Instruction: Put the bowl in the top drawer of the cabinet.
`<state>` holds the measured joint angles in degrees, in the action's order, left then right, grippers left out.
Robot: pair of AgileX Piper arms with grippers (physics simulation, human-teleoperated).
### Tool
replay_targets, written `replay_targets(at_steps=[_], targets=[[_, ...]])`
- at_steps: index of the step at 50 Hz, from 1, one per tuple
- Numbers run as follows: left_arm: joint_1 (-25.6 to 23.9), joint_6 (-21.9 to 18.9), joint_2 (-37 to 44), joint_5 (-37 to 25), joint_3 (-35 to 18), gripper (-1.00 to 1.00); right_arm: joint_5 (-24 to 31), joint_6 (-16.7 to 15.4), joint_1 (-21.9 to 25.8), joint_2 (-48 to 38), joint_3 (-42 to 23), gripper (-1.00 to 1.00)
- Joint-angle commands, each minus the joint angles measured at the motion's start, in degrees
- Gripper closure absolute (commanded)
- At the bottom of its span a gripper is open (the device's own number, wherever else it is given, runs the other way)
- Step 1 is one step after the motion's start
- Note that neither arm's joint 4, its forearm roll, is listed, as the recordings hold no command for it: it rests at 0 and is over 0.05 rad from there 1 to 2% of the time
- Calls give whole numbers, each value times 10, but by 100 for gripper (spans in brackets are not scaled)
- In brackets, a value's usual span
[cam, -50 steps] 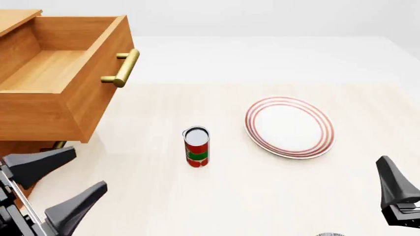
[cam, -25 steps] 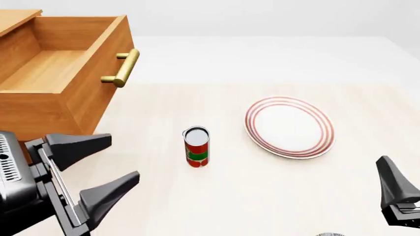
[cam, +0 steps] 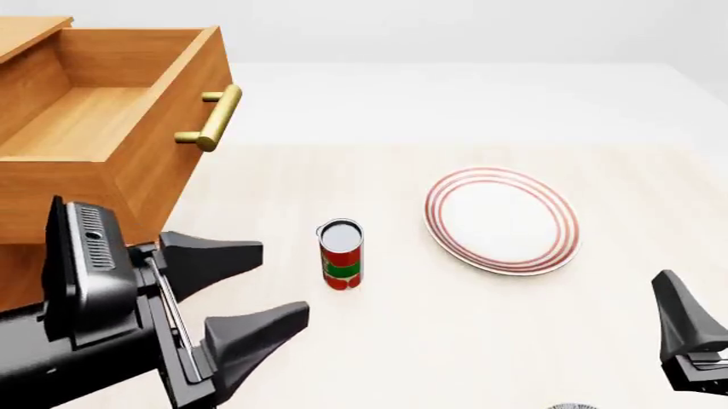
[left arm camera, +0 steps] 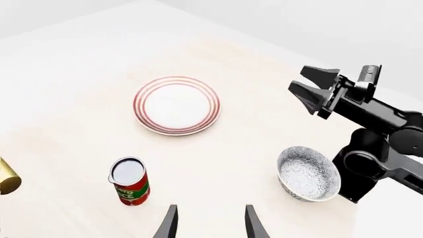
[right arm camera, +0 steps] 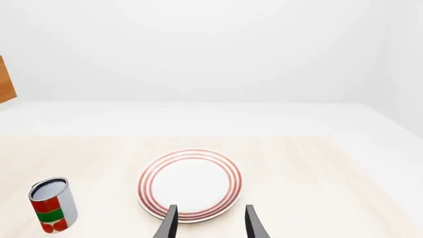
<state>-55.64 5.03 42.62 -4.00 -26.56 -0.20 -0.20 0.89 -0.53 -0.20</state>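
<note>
The bowl (left arm camera: 308,172), white with dark grey speckles, stands upright on the table beside the right arm's base in the left wrist view. The front view catches only a sliver of its rim (cam: 572,406) at the bottom edge. The top drawer (cam: 114,128) of the cabinet (cam: 29,30) is pulled out and nothing lies inside; its brass handle (cam: 210,119) faces the table. My left gripper (cam: 279,281) is open and holds nothing, left of the can. My right gripper (left arm camera: 316,84) is also open with nothing between its fingers, near the table's right side.
A red and green can (cam: 340,254) stands upright mid-table. A flat white plate with red rings (cam: 502,220) lies to its right. The brass end of the drawer handle (left arm camera: 8,179) shows in the left wrist view.
My left arm has swung up and to the right from the bottom left corner, bringing its open gripper closer to the can. The right arm, can and plate have not moved.
</note>
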Motion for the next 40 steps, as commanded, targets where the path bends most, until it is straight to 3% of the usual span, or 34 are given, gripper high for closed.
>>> replay_targets(at_steps=[1, 5, 9, 27, 40], targets=[[-49, 81, 67, 9, -21, -100, 1, 0, -1, 1, 0, -100], [-71, 117, 86, 22, -23, -100, 1, 0, -1, 1, 0, -100], [-81, 126, 98, 29, -30, -100, 1, 0, -1, 1, 0, -100], [-123, 141, 145, 55, -52, -100, 1, 0, -1, 1, 0, -100], [-162, 235, 206, 85, -51, -100, 1, 0, -1, 1, 0, -100]])
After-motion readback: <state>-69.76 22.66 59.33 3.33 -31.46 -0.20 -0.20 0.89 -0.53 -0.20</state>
